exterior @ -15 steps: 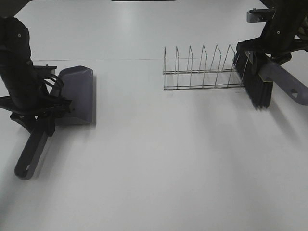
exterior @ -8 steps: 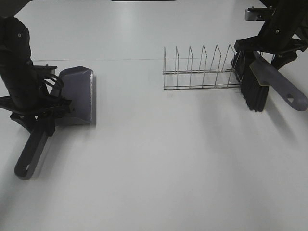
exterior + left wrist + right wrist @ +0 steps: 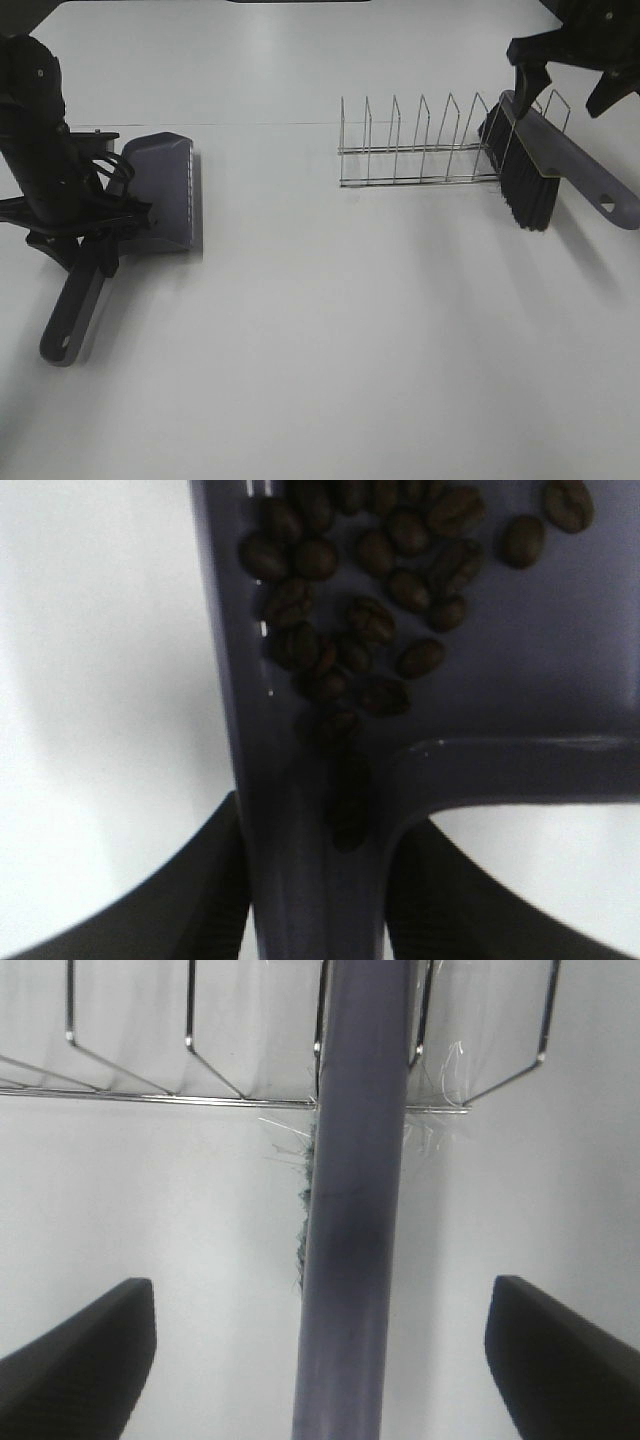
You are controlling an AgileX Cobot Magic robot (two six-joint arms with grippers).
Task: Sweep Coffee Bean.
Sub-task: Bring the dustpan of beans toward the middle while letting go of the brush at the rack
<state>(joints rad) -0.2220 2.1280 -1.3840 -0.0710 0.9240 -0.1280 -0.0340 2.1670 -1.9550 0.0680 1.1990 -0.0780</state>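
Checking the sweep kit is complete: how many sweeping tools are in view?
2. The dustpan, on the left, is held by the left gripper; the brush leans at the right end of the wire rack, under the open right gripper. None appears hidden.

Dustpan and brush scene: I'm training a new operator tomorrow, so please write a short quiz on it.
1. True or false: the coffee beans lie inside the dustpan.
2. The brush rests against: A) the wire rack B) the dustpan C) a mug.
3. Which gripper grips a tool, the left gripper or the right gripper?
Key: 1 true. 2 A. 3 the left gripper, shut on the dustpan's handle; the right gripper is open, not gripping the brush.
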